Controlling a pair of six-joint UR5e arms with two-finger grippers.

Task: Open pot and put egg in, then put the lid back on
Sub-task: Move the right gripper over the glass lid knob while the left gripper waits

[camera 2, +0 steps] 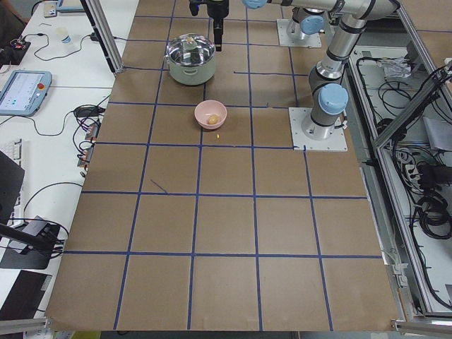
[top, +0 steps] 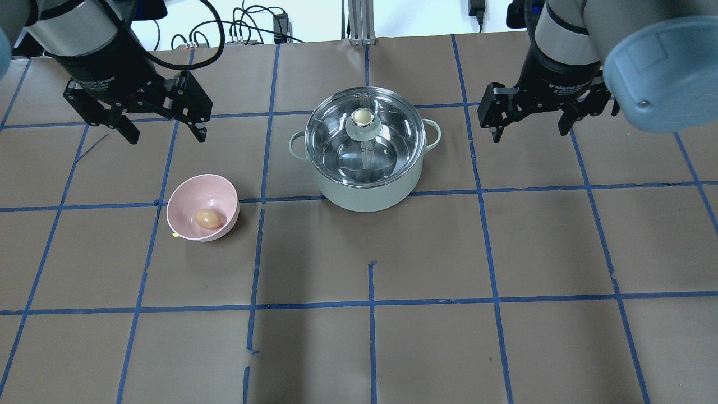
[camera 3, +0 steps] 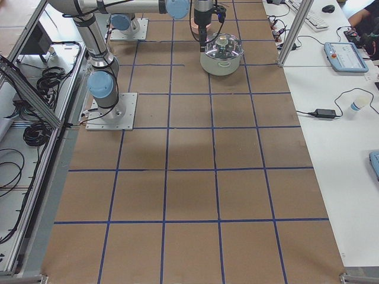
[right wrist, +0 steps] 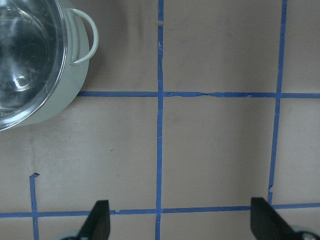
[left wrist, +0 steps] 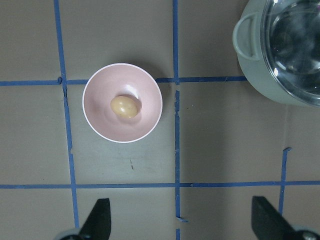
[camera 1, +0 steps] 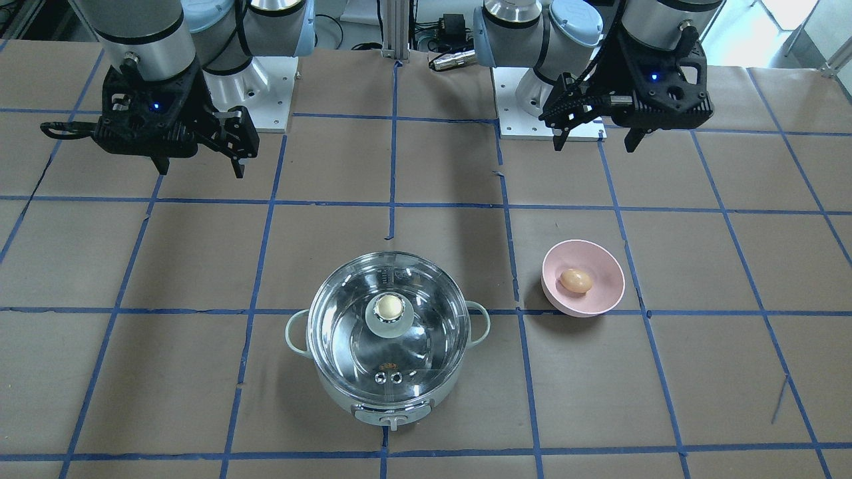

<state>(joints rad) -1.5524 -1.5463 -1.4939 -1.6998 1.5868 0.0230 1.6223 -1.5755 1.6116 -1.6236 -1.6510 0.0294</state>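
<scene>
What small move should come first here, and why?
Probably swing the right gripper over the knob of the lid. It sits closed on the pot, the egg lies in the pink bowl nearer the left gripper, and both grippers hover open, holding nothing.

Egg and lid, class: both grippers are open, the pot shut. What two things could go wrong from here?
The glass lid offers only its small rounded knob; it could slip from the right gripper and strike the pot.
The egg lies loose in the curved pink bowl; the left gripper might roll it, crack it or tip the bowl.
</scene>
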